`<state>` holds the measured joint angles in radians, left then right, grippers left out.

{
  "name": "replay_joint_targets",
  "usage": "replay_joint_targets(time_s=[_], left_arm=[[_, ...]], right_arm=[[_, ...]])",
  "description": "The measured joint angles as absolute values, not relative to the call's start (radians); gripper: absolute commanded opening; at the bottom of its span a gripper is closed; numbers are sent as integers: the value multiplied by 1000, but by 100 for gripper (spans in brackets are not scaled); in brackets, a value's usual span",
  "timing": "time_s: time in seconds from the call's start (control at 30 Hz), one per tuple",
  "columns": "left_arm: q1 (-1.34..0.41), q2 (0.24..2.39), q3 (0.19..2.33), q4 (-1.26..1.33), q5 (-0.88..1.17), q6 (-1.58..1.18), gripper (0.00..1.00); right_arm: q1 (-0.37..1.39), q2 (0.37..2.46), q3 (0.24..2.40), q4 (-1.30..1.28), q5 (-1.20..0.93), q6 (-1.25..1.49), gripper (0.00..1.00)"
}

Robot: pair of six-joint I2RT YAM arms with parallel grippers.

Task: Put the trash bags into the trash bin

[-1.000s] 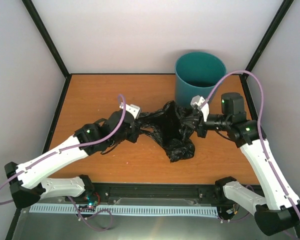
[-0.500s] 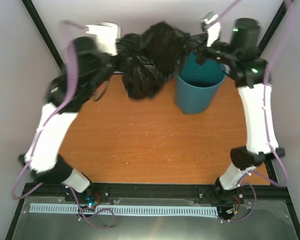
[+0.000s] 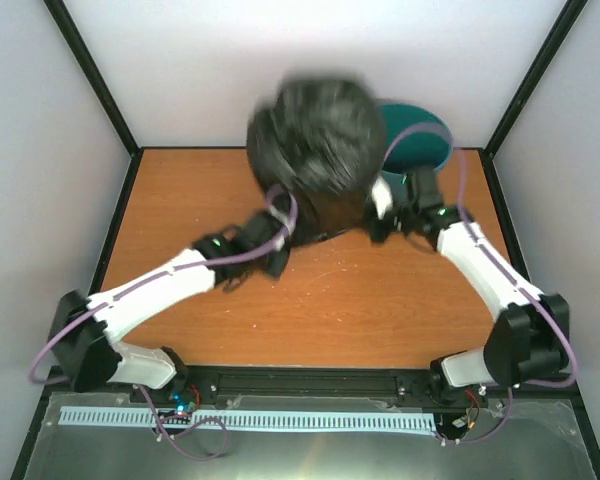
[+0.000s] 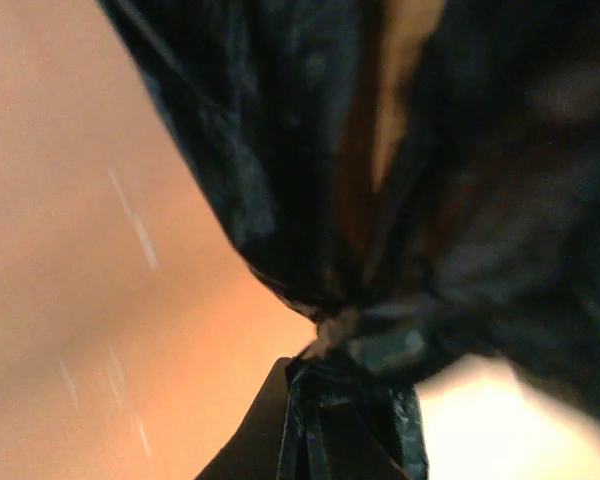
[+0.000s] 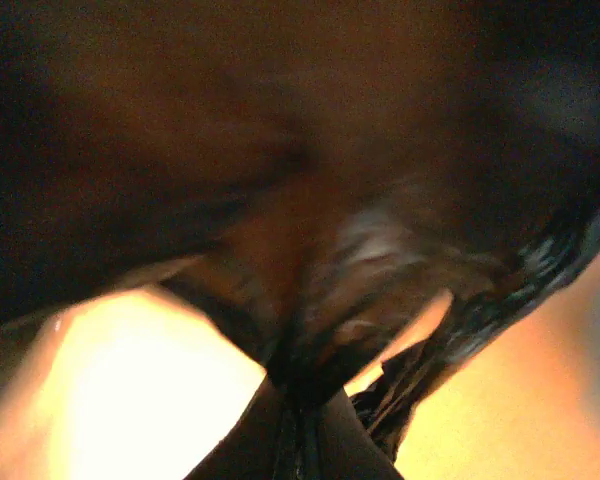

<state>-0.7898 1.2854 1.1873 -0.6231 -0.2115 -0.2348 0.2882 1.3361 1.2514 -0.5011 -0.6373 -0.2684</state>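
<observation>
The black trash bag (image 3: 318,135) billows up as a blurred dome between my two grippers, over the back of the table and partly in front of the teal trash bin (image 3: 425,150). My left gripper (image 3: 280,240) is shut on the bag's left edge; the film is pinched in its jaws in the left wrist view (image 4: 330,420). My right gripper (image 3: 378,215) is shut on the bag's right edge, seen bunched between its jaws in the right wrist view (image 5: 300,420). Both grippers are well above the table. The bin stands at the back right, partly hidden by the bag.
The orange wooden table (image 3: 180,210) is fenced by black frame posts and white walls. A black rail (image 3: 310,385) runs along the near edge between the arm bases.
Both arms swung down from high at the back to a lower height over the table, still holding the bag. The bag, which hung below the grippers, now balloons upward above them.
</observation>
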Motion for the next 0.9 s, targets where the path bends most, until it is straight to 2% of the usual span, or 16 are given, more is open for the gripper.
replay_joint_targets(time_s=[0.07, 0.13, 0.2, 0.27, 0.37, 0.53, 0.73, 0.9], left_arm=[[-833, 1331, 1012, -741, -169, -247, 1], [-868, 1254, 960, -864, -137, -256, 1], [-876, 1084, 1007, -869, -118, -261, 1], [-872, 935, 1094, -812, -105, -263, 1], [-871, 804, 1188, -717, -95, -266, 1], [-871, 842, 1218, -704, -112, -294, 1], [-865, 983, 1219, -753, -204, -348, 1], [-729, 1116, 1272, -754, -215, -352, 1]], right_arm=[[287, 1376, 1045, -628, -667, -319, 3], [291, 1267, 953, -780, -717, -366, 3], [296, 1046, 999, -852, -791, -409, 3], [295, 907, 1143, -863, -876, -446, 3], [295, 837, 1268, -841, -991, -465, 3], [296, 888, 1201, -842, -1029, -425, 3], [296, 988, 1175, -764, -920, -295, 3], [296, 1159, 1269, -667, -781, -191, 3]])
